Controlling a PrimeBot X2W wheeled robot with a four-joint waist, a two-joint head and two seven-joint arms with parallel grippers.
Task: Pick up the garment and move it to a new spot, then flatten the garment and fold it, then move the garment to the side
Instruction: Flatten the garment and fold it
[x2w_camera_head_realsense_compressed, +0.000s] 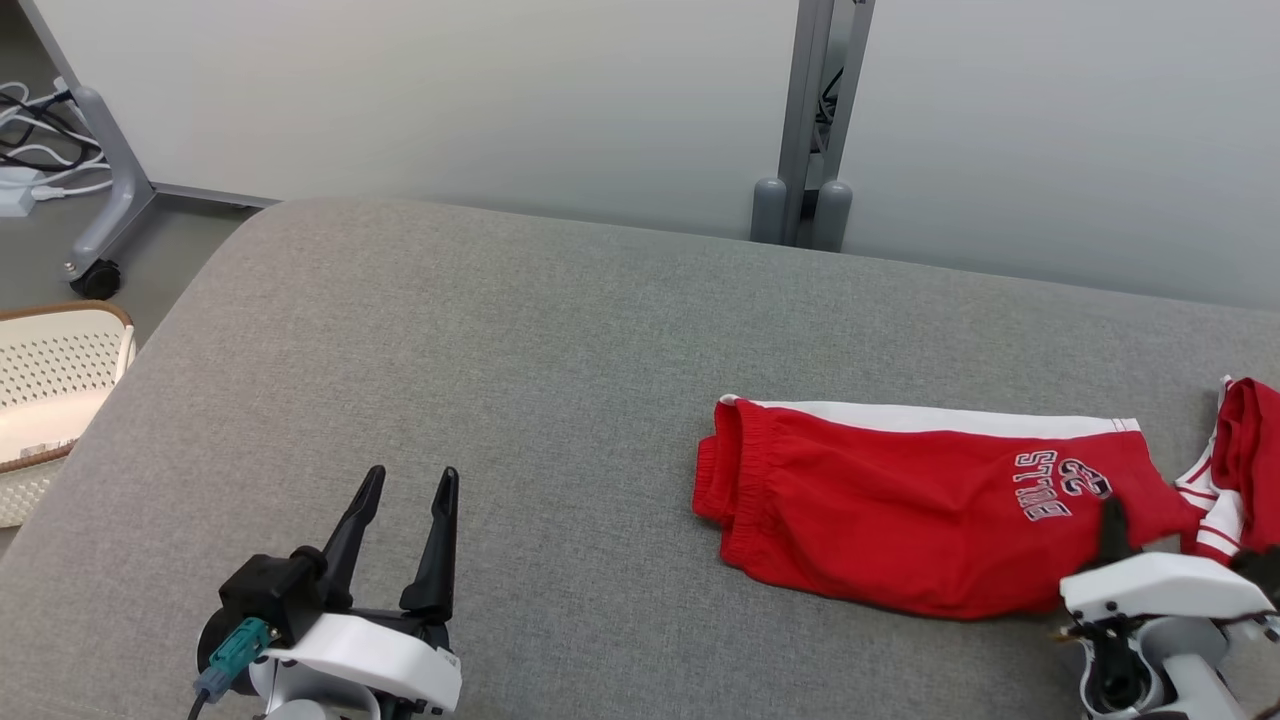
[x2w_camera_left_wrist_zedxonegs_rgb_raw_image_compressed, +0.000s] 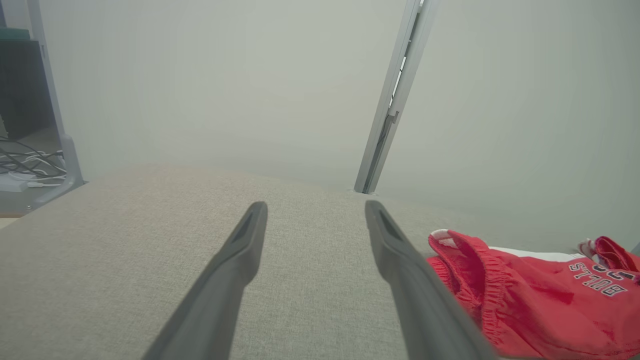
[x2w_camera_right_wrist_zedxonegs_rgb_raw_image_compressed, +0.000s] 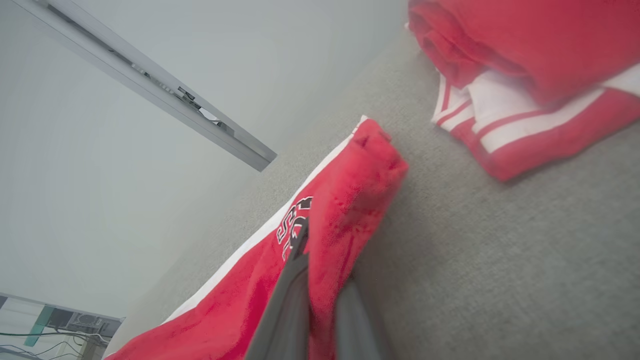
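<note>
Soft red shorts (x2w_camera_head_realsense_compressed: 900, 520), white-striped and elastic-waisted, lie at four o'clock. Right gripper (x2w_camera_head_realsense_compressed: 1113, 522) pinches their hem; left gripper (x2w_camera_head_realsense_compressed: 412, 480) gapes empty.

Garment (x2w_camera_head_realsense_compressed: 900, 520) lies on table (x2w_camera_head_realsense_compressed: 500, 380), toward 3 o'clock. Second garment (x2w_camera_head_realsense_compressed: 1235, 470) just beside it, farther toward 3 o'clock. Left end effector (x2w_camera_head_realsense_compressed: 412, 475) over bare table at 7 o'clock, well apart from garment. Right end effector (x2w_camera_right_wrist_zedxonegs_rgb_raw_image_compressed: 325, 257) at 4 o'clock, at garment's near corner, cloth between its fingers. Basket (x2w_camera_head_realsense_compressed: 50, 390) off table at 9 o'clock. Post (x2w_camera_head_realsense_compressed: 810, 120) behind table at 12 o'clock.
</note>
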